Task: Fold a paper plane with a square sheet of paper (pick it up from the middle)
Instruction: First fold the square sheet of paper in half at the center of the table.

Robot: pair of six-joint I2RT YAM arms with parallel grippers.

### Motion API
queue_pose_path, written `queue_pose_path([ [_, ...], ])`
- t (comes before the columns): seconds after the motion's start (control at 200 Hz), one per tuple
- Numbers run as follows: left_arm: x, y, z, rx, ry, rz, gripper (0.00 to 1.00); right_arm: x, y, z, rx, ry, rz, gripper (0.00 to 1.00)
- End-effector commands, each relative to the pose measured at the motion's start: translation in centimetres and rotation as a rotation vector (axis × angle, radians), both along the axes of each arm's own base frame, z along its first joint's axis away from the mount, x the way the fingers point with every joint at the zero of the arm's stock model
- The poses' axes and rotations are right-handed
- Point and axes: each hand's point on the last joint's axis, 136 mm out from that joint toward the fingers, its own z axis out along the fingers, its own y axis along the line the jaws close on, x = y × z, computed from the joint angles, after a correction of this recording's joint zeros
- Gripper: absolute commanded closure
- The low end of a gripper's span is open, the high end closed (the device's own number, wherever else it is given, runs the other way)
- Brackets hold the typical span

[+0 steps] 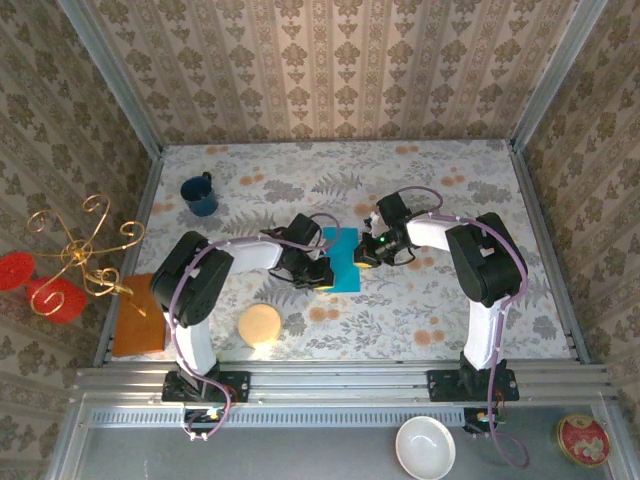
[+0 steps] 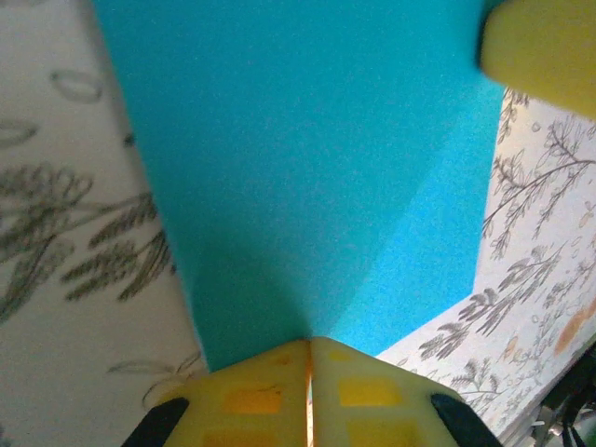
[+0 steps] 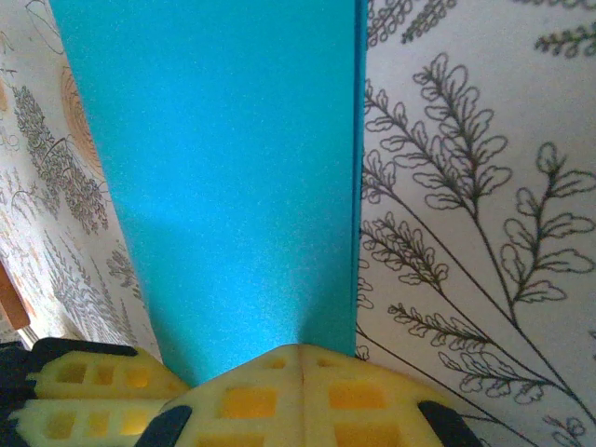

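Top external view: floral desk [image 1: 400, 312], wallpapered walls; folded turquoise sheet of paper [image 1: 341, 262] lies mid-desk, left fingers [image 2: 251, 402] and right fingers [image 3: 250, 402] each pressed together at its edges. Blue mug [image 1: 200, 196] well apart.

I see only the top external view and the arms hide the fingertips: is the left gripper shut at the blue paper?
Observer: Yes, the left gripper is shut, tips at the edge of the sheet of paper.
Operator: And the other one?
Observer: The right gripper is shut too, its tips at the sheet.
Operator: Is it creased already?
Observer: Yes, it is folded in half; the right wrist view shows its doubled edge.
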Motion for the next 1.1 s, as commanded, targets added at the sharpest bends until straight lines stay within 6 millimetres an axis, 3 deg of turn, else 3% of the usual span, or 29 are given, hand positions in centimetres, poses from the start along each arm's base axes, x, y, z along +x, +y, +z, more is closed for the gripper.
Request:
queue_pose_path([
  [0.0,-3.5,4.4,-2.2,0.156,0.08,0.003,0.91,-7.5,-8.4,-9.1,-0.459,0.283,-0.053,0.98],
  [0.11,-4.7,6.2,-2.4,0.176,0.1,0.023,0.91,-7.3,-8.3,-9.0,-0.456,0.279,-0.054,0.98],
  [0.19,-4.1,6.6,-1.5,0.164,0.078,0.04,0.91,-7.0,-8.1,-8.7,-0.445,0.269,-0.049,0.98],
  [0.315,-1.2,5.3,2.0,0.076,-0.032,0.08,0.9,-6.0,-6.5,-7.4,-0.382,0.216,-0.026,0.97],
  [0.415,1.3,4.5,4.7,-0.008,-0.13,0.142,0.88,-4.6,-3.5,-5.5,-0.267,0.148,0.003,0.97],
  [0.55,3.9,3.4,6.6,-0.089,-0.205,0.221,0.82,-2.3,0.2,-2.7,-0.127,0.073,0.014,0.95],
  [0.67,5.5,2.0,7.2,-0.154,-0.221,0.261,0.76,-0.1,1.6,0.2,-0.056,0.0,-0.005,0.93],
  [0.805,6.4,0.8,6.9,-0.175,-0.226,0.252,0.76,1.0,2.5,3.1,0.006,-0.072,-0.019,0.92],
  [1.095,6.0,-0.4,4.7,-0.149,-0.159,0.153,0.87,1.1,3.2,3.4,0.033,-0.077,-0.021,0.92],
])
